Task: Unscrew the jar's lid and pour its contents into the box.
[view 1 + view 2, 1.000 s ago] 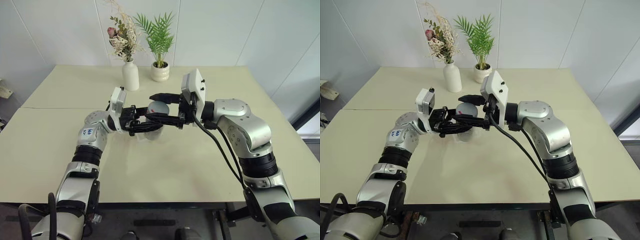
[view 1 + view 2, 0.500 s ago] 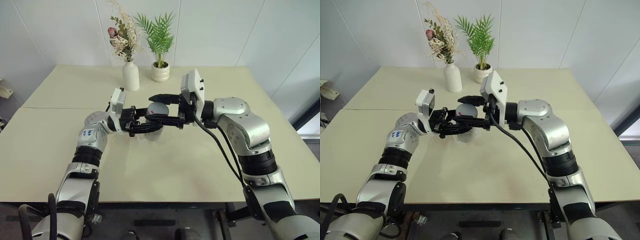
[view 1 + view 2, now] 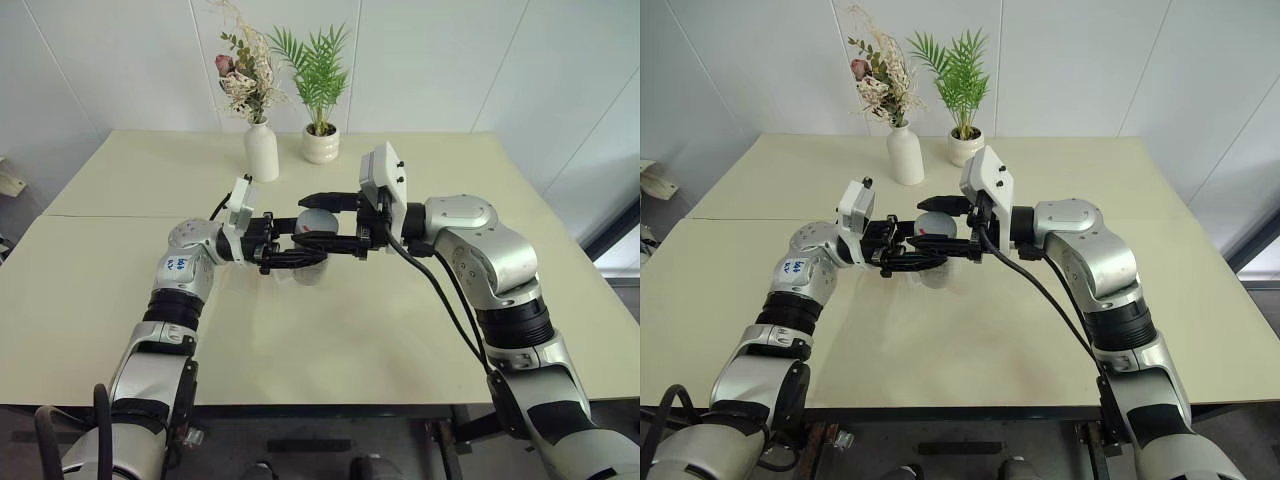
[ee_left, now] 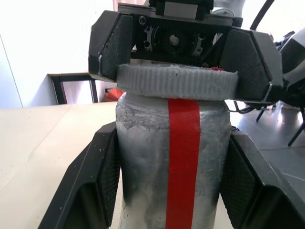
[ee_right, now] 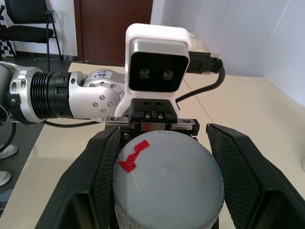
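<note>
The silvery jar (image 4: 143, 157) with its red stripe is held upright above the middle of the table. My left gripper (image 4: 171, 143) is shut on its body, one finger on each side. The ribbed grey lid (image 5: 171, 181) sits on top of the jar, and my right gripper (image 5: 164, 138) is shut on its rim from the opposite side. From the head, both grippers meet at the lid (image 3: 317, 216), left gripper (image 3: 300, 250) lower, right gripper (image 3: 312, 220) higher. The clear box (image 3: 312, 273) lies on the table right beneath them, mostly hidden. The contents are hidden inside the jar.
A white vase (image 3: 261, 150) with dried flowers and a white plant pot (image 3: 321, 145) with a green plant stand at the back of the beige table (image 3: 400, 330), behind the grippers. The table's front and sides offer free room.
My left wrist has rolled a little with the jar in its grip. Both hands stay in the same place and the right grip on the lid is unchanged.
</note>
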